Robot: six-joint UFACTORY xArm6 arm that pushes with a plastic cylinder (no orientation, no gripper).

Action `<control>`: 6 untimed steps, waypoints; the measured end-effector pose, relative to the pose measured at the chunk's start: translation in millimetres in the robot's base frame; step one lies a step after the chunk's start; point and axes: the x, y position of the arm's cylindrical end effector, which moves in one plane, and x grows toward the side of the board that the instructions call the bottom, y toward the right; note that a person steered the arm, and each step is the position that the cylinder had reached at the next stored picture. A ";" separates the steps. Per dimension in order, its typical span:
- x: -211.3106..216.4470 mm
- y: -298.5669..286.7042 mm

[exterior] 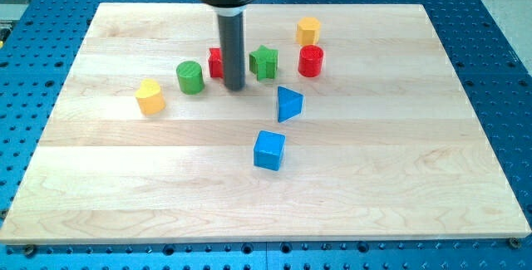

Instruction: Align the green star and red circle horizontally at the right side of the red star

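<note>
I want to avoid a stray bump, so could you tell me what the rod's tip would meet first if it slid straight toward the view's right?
Most likely the green star: my tip sits just left of it, with the red star partly hidden behind the rod. Depth is uncertain, so it might only clip the star's near edge.

My tip wedged between red star and green star, red circle just beyond, blue triangle near below, board's bottom open.

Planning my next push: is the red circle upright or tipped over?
Upright. The red circle stands on its flat end, round top face up, right of the green star. My tip is left of both.
</note>
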 end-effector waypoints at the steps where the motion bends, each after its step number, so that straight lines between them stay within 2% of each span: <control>1: 11.7 22.5; 2: 11.7 69.4; 4: 8.4 206.2; 5: -42.9 207.5; 6: -64.4 172.0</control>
